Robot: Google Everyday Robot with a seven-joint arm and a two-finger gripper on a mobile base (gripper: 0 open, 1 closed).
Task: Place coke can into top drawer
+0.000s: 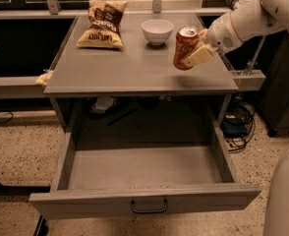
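Note:
The coke can (184,46), red-orange with white script and a silver top, is held tilted above the right side of the grey counter top (134,70). My gripper (194,52) comes in from the right on a white arm and is shut on the can, one cream finger (198,56) across its front. The top drawer (144,173) is pulled fully open below the counter, its inside bare, its black wire handle (149,208) at the front centre.
A white bowl (157,31) stands at the back of the counter, left of the can. A chip bag (103,24) lies at the back left. Cables (238,127) lie on the floor at the right. The robot's white body (284,195) fills the lower right corner.

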